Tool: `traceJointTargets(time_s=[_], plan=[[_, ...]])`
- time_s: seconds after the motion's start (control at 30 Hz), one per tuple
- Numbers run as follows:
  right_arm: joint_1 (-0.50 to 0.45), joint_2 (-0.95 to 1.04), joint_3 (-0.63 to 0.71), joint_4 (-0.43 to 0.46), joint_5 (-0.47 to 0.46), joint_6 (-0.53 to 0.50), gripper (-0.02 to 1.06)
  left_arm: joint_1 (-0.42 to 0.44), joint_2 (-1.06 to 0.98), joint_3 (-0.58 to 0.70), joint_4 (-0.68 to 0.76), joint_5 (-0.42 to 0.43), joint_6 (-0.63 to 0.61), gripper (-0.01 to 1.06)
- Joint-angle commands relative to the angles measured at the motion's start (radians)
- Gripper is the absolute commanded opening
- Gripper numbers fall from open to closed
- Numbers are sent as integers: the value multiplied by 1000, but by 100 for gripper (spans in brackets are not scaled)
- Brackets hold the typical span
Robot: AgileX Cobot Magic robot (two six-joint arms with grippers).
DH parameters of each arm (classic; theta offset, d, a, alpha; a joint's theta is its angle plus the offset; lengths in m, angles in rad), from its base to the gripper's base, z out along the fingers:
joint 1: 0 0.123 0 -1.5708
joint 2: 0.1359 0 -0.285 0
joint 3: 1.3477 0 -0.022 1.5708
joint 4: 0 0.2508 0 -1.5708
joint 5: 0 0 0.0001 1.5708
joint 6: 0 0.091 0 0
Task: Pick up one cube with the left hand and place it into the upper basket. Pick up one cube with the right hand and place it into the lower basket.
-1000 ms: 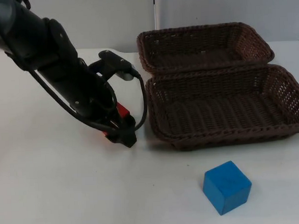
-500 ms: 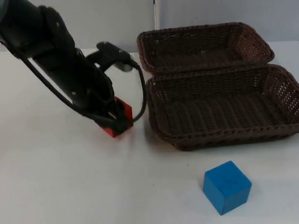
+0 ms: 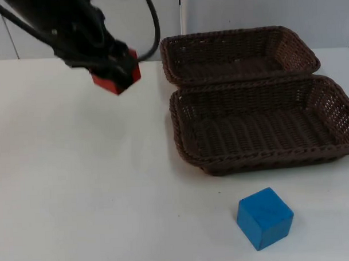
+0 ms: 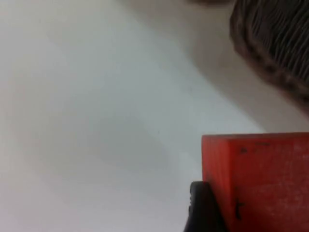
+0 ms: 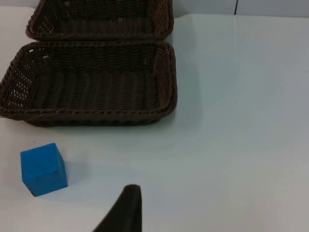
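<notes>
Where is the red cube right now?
The red cube is off the table, held in the left pincer. In the top view it hangs left of the upper basket, level with its near-left corner and not yet over it.

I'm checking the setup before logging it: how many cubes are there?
2. The red cube is held in the left gripper above the table; the blue cube sits before the lower basket.
</notes>
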Motion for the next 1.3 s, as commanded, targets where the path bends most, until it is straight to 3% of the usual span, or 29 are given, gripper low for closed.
traceJointTargets(time_s=[0.0, 0.63, 1.07, 1.27], plan=[[-6, -4, 7, 0, -1, 0, 105, -4, -45, -2, -38, -6, -11, 0], [-6, -4, 7, 0, -1, 0, 105, -4, -64, -2, -111, 2, -11, 0], [-6, -4, 7, 0, -1, 0, 105, -4, -64, -2, -119, 72, -15, 0], [-6, -4, 7, 0, -1, 0, 105, -4, -64, -2, -145, 35, -15, 0]])
